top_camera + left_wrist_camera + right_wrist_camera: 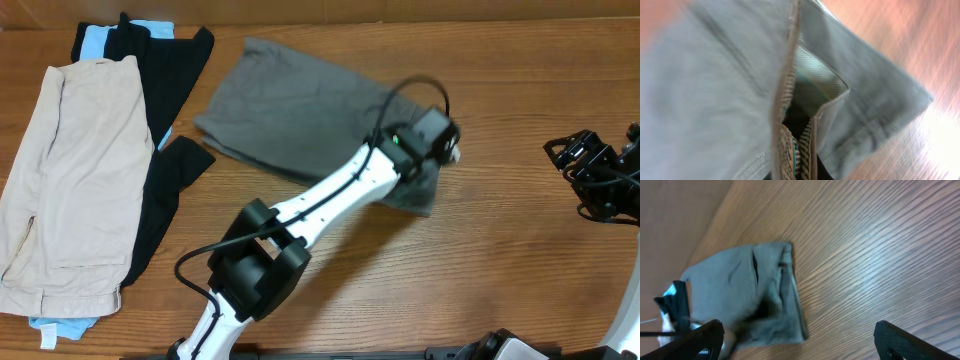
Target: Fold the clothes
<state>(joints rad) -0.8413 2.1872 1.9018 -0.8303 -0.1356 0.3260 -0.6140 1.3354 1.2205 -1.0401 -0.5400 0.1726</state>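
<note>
Shorts (300, 110) lie mid-table, toward the far edge. Left gripper (443, 148) is raised over their right end; cloth fills its camera, so its grip cannot be told. Right gripper (797, 332) is near the right edge, fingers spread wide, holding nothing.

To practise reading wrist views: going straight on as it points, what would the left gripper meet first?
The grey shorts: their fabric fills the left wrist view just ahead of the left gripper. Depth is unclear, so it may already be touching them.
</note>
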